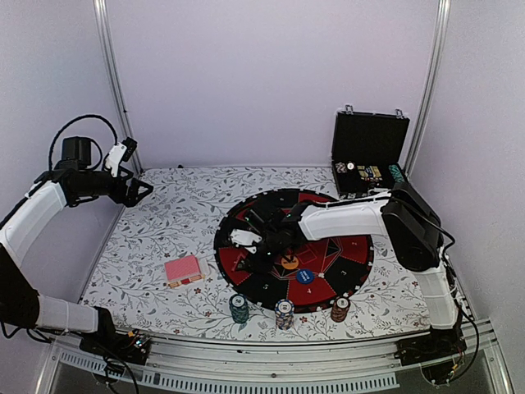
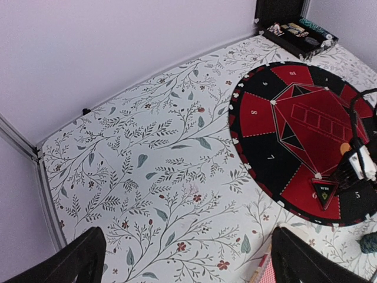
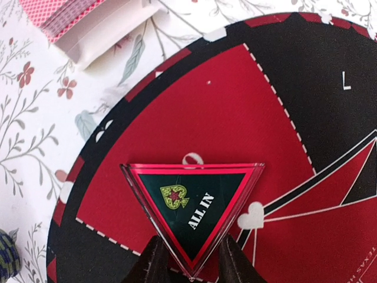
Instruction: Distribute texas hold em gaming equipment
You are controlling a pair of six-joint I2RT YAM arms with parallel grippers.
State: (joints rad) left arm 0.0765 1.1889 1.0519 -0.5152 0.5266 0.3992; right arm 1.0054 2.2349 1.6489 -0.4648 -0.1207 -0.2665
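While the right pincer point(image 3: 192, 239) sits over the left side of the mat point(image 1: 351, 256), we log it pinching the near corner of the "ALL IN" triangle point(image 3: 191, 200), with one finger against each edge. The triangle looks flat on a red sector, and we cannot tell whether it is lifted at all. The left pincer point(image 1: 139, 190) hangs high over the far left of the bench point(image 1: 172, 217), spread wide and holding nothing. Near the mat's middle lie the orange disc point(image 1: 289, 263) and the blue disc point(image 1: 304, 276), close together. Three chip piles stand in a row along the near rim: the green stack point(image 1: 239, 309), the blue-white stack point(image 1: 285, 313) and the brown-red stack point(image 1: 340, 309). Whether each is on the rim or just off it we cannot say. The deck point(image 1: 183, 270) rests on the bench just left of the mat as one pile, and no card shows on any sector. The case point(image 1: 369, 152) stands open at the far right, with small items inside that are too small to identify. Our judgement is that unpacking is mostly done and sharing out has barely started. The markers are on the mat, but the chips remain unsplit and the cards undealt. The triangle's placement is the step in hand.
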